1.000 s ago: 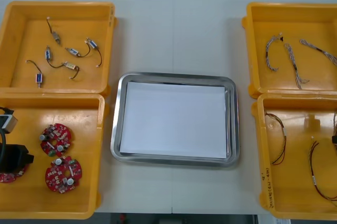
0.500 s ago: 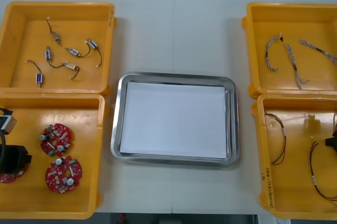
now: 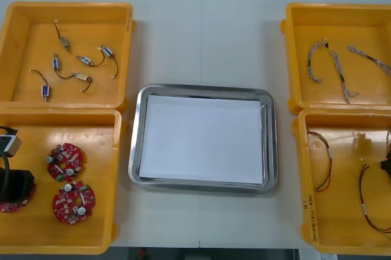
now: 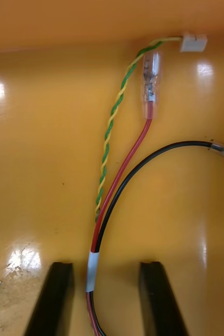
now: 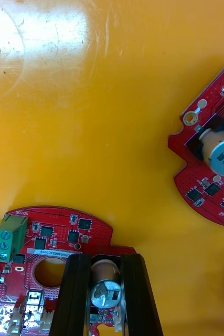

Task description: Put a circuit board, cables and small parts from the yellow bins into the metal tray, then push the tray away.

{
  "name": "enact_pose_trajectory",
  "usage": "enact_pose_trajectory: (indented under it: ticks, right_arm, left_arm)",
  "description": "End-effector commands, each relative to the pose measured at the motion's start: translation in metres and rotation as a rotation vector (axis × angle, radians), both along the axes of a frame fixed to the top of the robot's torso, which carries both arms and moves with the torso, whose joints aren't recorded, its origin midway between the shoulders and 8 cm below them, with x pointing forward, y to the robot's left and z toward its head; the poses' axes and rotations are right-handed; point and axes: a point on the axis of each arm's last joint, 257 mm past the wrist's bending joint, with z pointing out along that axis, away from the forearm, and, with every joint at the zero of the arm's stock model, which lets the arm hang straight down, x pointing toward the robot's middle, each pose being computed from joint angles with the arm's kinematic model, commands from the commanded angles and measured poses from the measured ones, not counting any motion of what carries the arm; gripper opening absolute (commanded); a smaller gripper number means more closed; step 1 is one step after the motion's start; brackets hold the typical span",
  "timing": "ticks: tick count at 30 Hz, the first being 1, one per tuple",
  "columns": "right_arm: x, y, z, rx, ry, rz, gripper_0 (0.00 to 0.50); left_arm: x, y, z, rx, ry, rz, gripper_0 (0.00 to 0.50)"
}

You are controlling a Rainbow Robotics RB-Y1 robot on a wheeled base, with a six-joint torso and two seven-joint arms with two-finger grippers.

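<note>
My left gripper (image 3: pixel 13 190) is down in the near left yellow bin (image 3: pixel 36 245). It is shut on a round red circuit board (image 5: pixel 59 236), and its fingers (image 5: pixel 77 294) pinch a silver cylinder on that board. Two more red boards (image 3: pixel 65 162) (image 3: pixel 73 202) lie beside it. My right gripper (image 3: pixel 387 165) is low in the near right bin (image 3: pixel 308 223). Its fingers (image 4: pixel 56 299) stand apart on either side of a red, black and green-yellow cable (image 4: pixel 92 273) without touching it. The metal tray (image 3: pixel 201 87), white inside, sits at the table's middle.
The far left bin (image 3: pixel 125 40) holds several small metal parts (image 3: pixel 82 77) with wire tails. Twisted blue and white cables (image 3: pixel 339 74) lie in the far right bin (image 3: pixel 293 40). Red and black cables (image 3: pixel 324 162) curl near my right gripper.
My left gripper's fingers have shut on the circuit board. The right gripper's fingers have drawn closer together around the cable. Neither arm has shifted much.
</note>
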Motion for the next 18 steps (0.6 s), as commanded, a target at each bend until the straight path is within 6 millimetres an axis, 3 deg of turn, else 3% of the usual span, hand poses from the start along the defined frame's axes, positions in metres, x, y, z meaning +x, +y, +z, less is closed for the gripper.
enact_pose_trajectory:
  ticks: [1, 6, 18]
  right_arm:
    - [-0.021, 0.01, -0.025, 0.012, 0.045, 0.021, 0.0]
    - [-0.02, 0.012, -0.026, 0.019, 0.036, 0.023, 0.0]
    - [-0.01, 0.012, -0.002, 0.013, -0.012, 0.041, 0.0]
  left_arm:
    - [-0.008, 0.016, 0.004, 0.112, 0.017, -0.142, 0.003]
    - [-0.01, 0.019, 0.016, 0.129, 0.03, -0.144, 0.004]
    - [-0.002, 0.016, 0.047, 0.13, 0.023, -0.141, 0.002]
